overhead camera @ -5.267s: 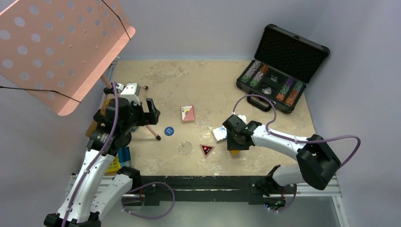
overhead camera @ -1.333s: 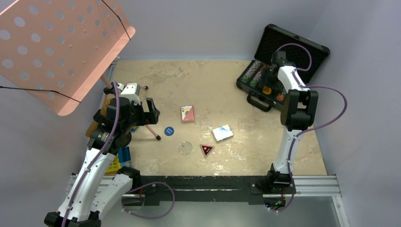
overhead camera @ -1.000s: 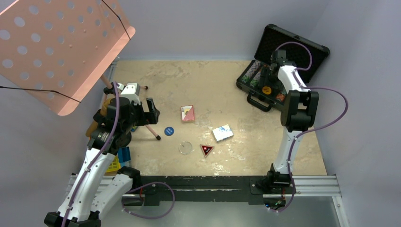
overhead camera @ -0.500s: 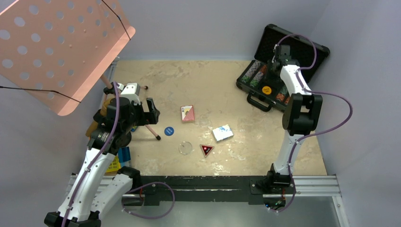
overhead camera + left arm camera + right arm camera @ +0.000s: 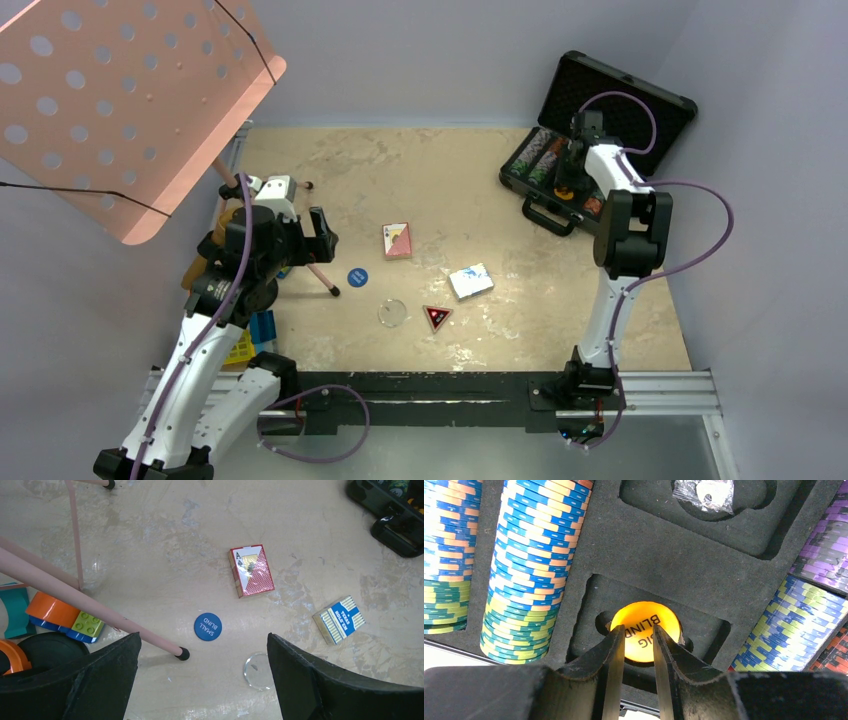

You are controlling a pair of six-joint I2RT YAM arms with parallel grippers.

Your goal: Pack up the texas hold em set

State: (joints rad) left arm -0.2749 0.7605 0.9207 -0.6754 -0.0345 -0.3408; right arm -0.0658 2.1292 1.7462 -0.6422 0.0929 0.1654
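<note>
Since half a second earlier the right gripper point(image 5: 638, 629) had dropped back into the briefcase point(image 5: 628, 112) at the table's two o'clock. Its fingers were nearly closed on nothing over the orange button point(image 5: 644, 615), which lay in a foam recess point(image 5: 594, 600) between chip rows point(image 5: 531, 565). Only the left wrist view showed the left gripper point(image 5: 203, 637) spread empty above the blue button point(image 5: 207, 626).

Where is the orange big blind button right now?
In the right wrist view, the orange button lies in the briefcase foam recess between chip rows, just beneath the right gripper.
</note>
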